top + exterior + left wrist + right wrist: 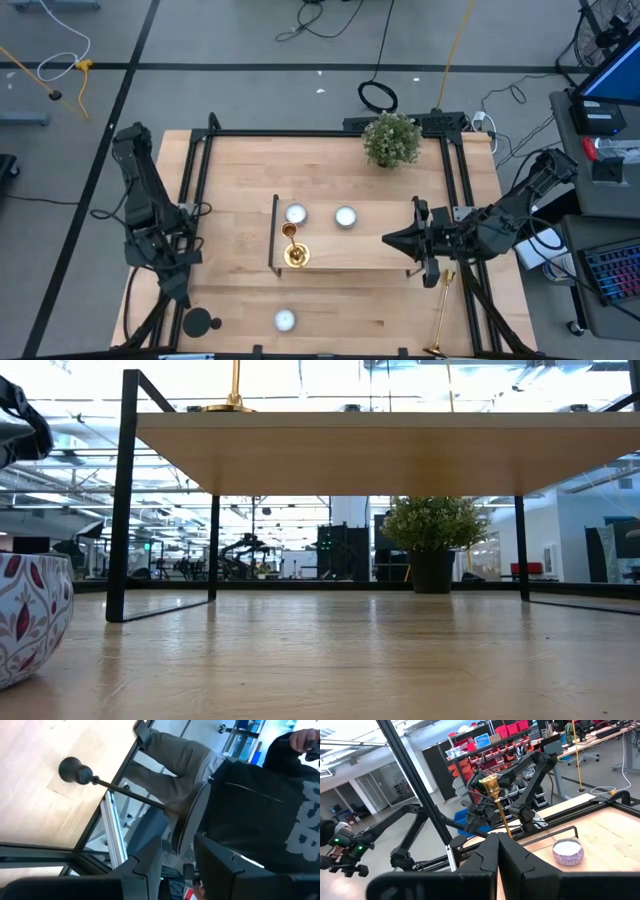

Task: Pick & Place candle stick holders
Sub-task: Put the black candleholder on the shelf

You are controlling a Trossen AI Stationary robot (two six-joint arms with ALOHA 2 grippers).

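**Worktop** (340,300): light wood with a black frame. A long wooden, black-framed stand (350,255) lies across its middle, and a potted plant (391,140) sits at the far edge.

**Person** (270,805): in a dark top, seated off the worktop's edge, beyond the left fingers.

**Lying gold candle stick holder** (441,315): a slim, shiny gold stem with a small flared cup. From above it shows as a long thin line. It lies on the worktop near the front right, clear of the right gripper (497,840), whose fingers (520,865) are pressed together on nothing. The standing holder's cup end shows past the fingertips.

**Standing gold candle stick holder** (294,252): same finish, with a round base. It is upright on the end of the stand away from the right fingers, well apart from both grippers.

**Black candle stick holder** (130,795): shorter and matt black, with a flat round base, a thin stem and a bulbous cup. It is at the left gripper (177,855), near the front left corner of the worktop. The base shows edge-on in the gap between the left fingers (150,865), which stand partly apart and are not yet closed on its rim. The stem runs away from the fingertips, so the cup is over the wood.

**White candles**: one (567,852) is near the right fingers. Another (346,217) lies in front of the stand.
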